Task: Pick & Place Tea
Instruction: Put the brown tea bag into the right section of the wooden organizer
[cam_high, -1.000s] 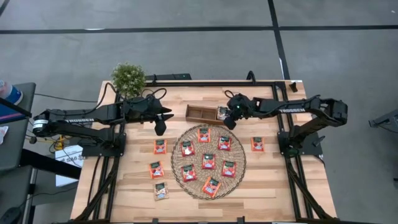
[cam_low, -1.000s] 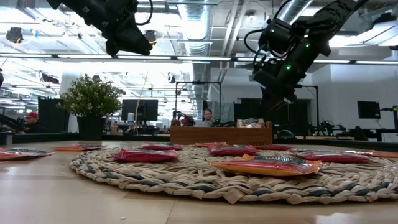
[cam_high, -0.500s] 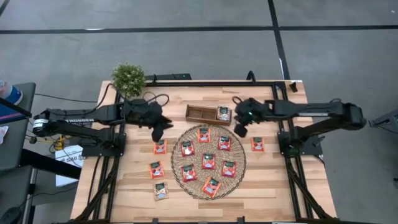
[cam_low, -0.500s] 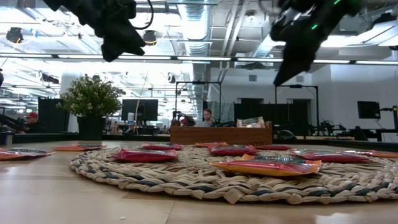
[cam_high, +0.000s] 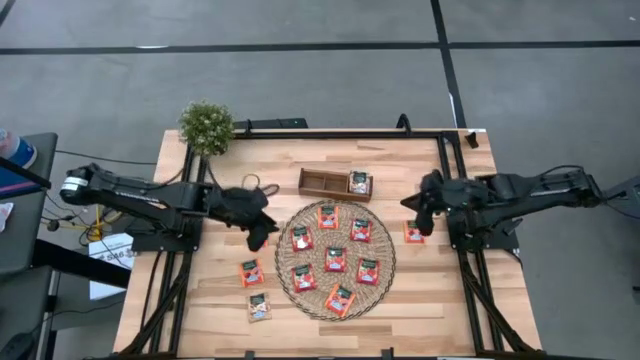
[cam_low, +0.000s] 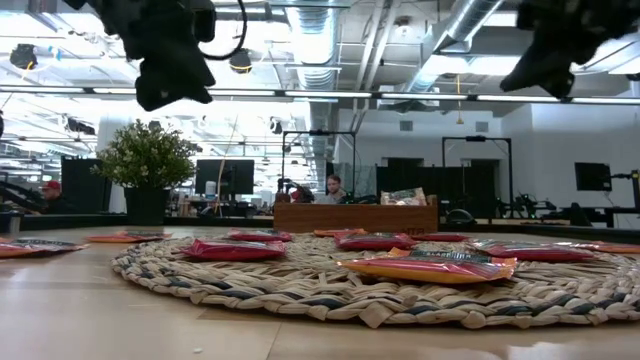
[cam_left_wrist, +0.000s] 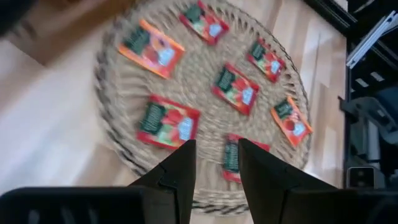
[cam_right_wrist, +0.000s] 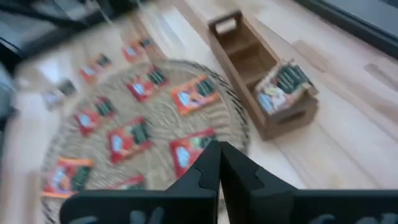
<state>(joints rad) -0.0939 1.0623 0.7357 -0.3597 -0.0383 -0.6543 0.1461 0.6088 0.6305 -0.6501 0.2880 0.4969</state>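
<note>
At frame centre the tea sachets lie on the woven mat; the left gripper, apparently empty, is part-spread at its left edge, the right gripper pressed together at right.

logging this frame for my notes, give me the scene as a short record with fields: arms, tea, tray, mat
left arm: gripper at the mat's left edge, above the table, fingers open, holding nothing
right arm: gripper right of the mat, beside a lone sachet, fingers shut, empty
tea: seven red-orange sachets on the mat; others on the table to its left
tray: behind the mat, sachets in its right slot, other slots empty
plant: back left corner
</note>
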